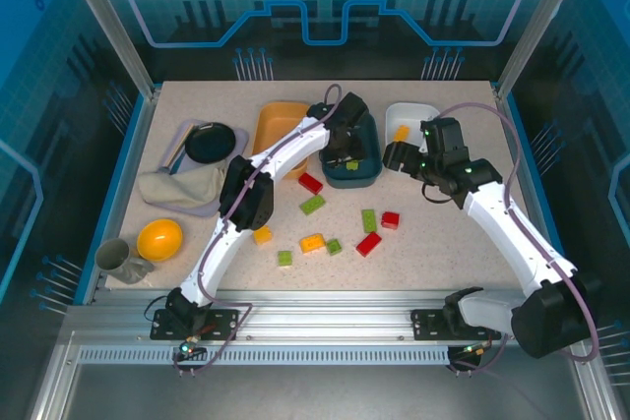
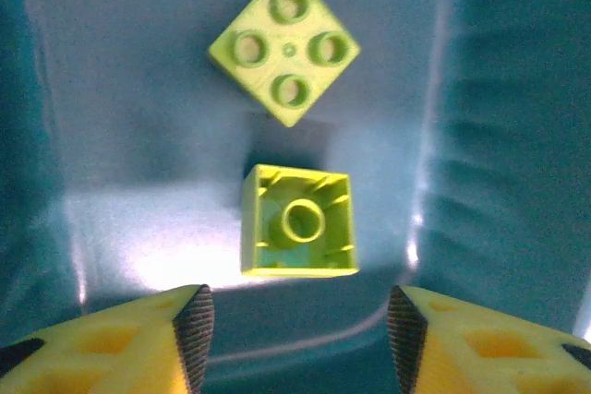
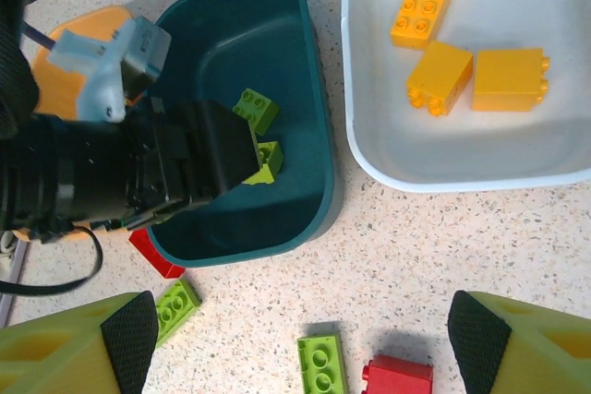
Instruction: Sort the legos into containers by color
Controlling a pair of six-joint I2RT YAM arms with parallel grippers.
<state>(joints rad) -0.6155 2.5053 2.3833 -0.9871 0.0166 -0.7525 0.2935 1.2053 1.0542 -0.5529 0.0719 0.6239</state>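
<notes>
The left claw [image 2: 300,322] hangs parted and empty inside the teal tub [image 2: 111,136], the upturned green brick [image 2: 298,220] lying loose on its floor, so a careless pull-out could catch the wall and tip everything onto the counter [image 3: 434,256].

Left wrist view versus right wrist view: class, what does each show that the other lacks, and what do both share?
Left wrist, not right wrist: the hollow underside of one light green brick, and the left gripper, its pads standing apart. Right wrist, not left: the white tub holding three yellow-orange bricks, plus a red brick and a green brick loose on the table. Both: the dark teal tub with two light green bricks inside.
</notes>
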